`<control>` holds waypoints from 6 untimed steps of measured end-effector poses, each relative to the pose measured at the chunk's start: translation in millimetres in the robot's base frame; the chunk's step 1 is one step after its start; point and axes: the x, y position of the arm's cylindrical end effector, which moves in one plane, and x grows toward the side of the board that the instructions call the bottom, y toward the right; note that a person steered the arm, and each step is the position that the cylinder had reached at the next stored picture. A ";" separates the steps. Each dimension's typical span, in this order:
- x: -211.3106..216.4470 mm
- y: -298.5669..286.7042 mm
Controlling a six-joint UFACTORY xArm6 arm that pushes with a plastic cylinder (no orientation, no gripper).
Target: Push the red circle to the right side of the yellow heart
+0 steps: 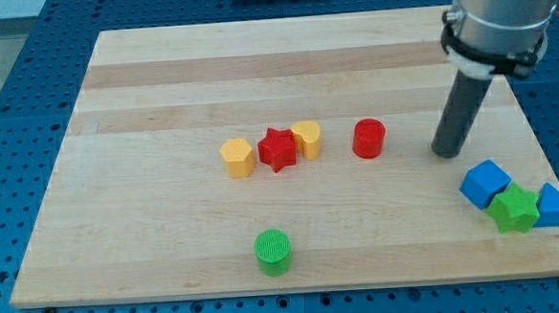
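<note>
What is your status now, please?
My tip on the board, right of the red circle block, apart. Red circle right of the yellow heart block, gap between. Nothing between tip and circle.

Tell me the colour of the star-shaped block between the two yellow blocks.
Red. The red star-shaped block shows best in the camera view, the only view.

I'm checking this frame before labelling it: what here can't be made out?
- Camera view: arm above the rod, cut off by the top edge; my tip shows, right of the red circle.
- Yellow heart: left side hidden behind the red star.
- Green star partly covers both neighbouring blue blocks.
</note>
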 end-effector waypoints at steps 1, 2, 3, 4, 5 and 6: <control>-5.2 -21.7; -1.7 -54.3; -1.6 -73.6; -1.6 -89.4; -1.6 -91.9; -17.4 -60.3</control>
